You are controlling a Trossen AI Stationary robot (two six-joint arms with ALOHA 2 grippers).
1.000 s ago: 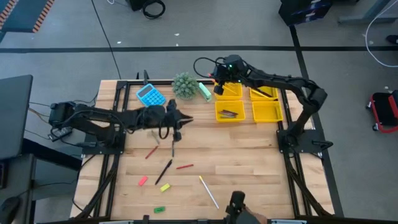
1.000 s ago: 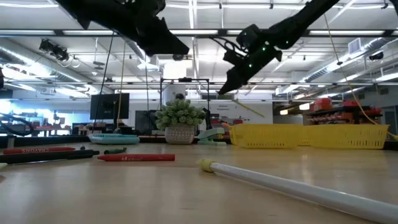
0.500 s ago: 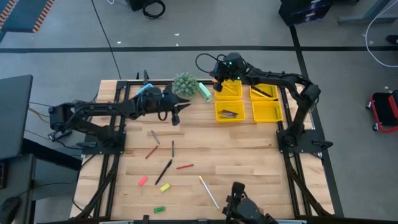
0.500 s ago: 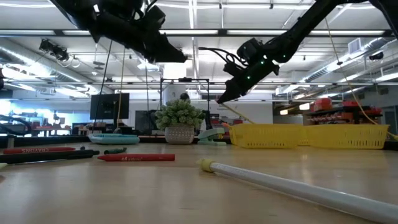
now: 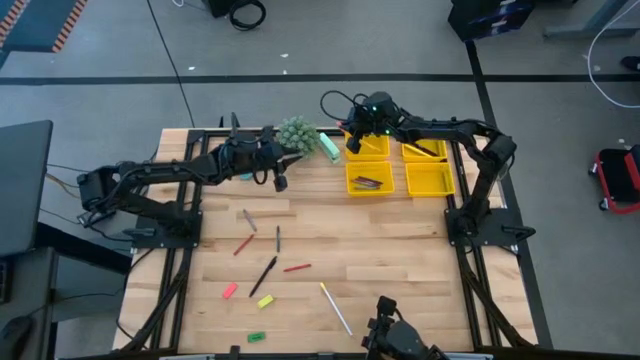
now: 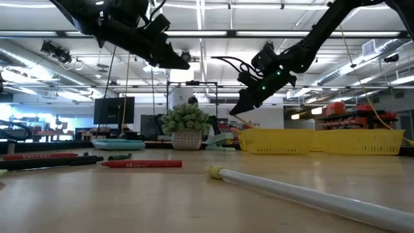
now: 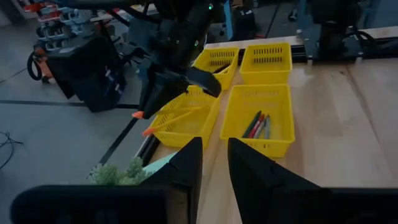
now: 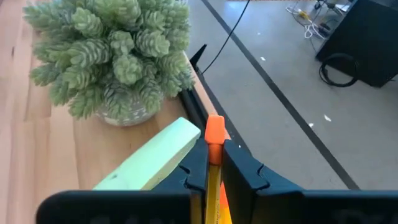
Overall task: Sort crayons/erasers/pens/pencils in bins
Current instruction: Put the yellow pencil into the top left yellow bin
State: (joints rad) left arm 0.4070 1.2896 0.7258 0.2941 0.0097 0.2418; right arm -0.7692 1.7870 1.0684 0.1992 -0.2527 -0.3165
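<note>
My right gripper (image 5: 350, 136) hovers over the far left bin (image 5: 372, 146), shut on an orange-ended pencil (image 8: 214, 132). Another pencil (image 7: 177, 119) lies in that bin, its end over the rim. My left gripper (image 5: 281, 181) hangs in the air beside the plant, open with nothing between its fingers (image 7: 214, 163). The near left bin (image 5: 369, 181) holds crayons. On the table's near half lie two crayons (image 5: 243, 245), pens (image 5: 263, 275), three small erasers (image 5: 229, 291) and a whitish pencil (image 5: 335, 307). My right gripper pinches the pencil just behind its orange eraser end (image 8: 214, 155) between the two fingers. The pencil runs along the fingers, and the eraser end (image 7: 138, 114) pokes out past the fingertips. The gripper slants down toward the table's left, holding the pencil clear of the table.
A potted plant (image 5: 296, 135) and a pale green block (image 5: 330, 147) stand between the two grippers at the far edge. The far right bin (image 5: 425, 149) holds pens and the near right bin (image 5: 431, 180) sits beside it.
My left gripper has swung from above the pens in the table's middle toward the far edge, ending beside the plant. My right gripper has sunk toward the far left bin with the pencil and rolled a little.
</note>
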